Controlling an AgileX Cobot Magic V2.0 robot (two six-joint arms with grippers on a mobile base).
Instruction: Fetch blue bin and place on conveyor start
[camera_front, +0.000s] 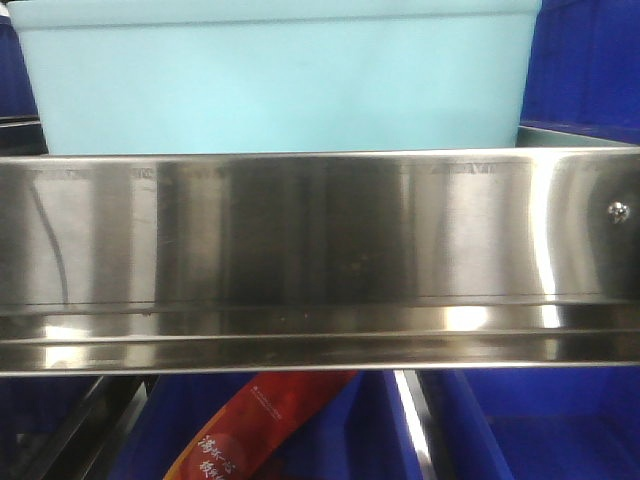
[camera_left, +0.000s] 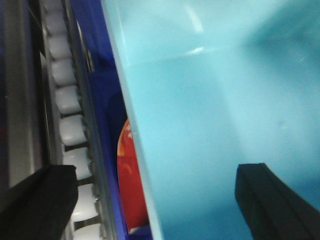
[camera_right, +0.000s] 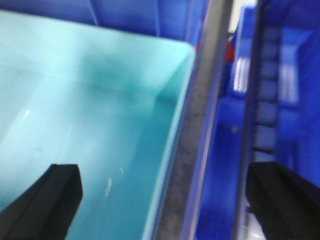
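Note:
The blue bin (camera_front: 280, 80), a pale cyan tub, stands on the shelf behind a steel rail, top centre in the front view. My left gripper (camera_left: 155, 202) is open. Its fingers straddle the bin's (camera_left: 225, 110) left wall, with one black finger (camera_left: 37, 200) outside and the other inside the tub. My right gripper (camera_right: 165, 205) is also open and straddles the bin's (camera_right: 85, 110) right wall, one finger (camera_right: 47, 200) inside the tub and the other outside. Neither gripper holds anything. The conveyor start is out of view.
A shiny stainless-steel shelf rail (camera_front: 320, 260) spans the front view. Dark blue bins (camera_front: 585, 60) flank the cyan tub, and others (camera_front: 540, 430) sit below. A red packet (camera_front: 250, 430) lies under the rail. White rollers (camera_left: 70, 100) run left of the tub. A grey rail (camera_right: 200, 125) borders its right side.

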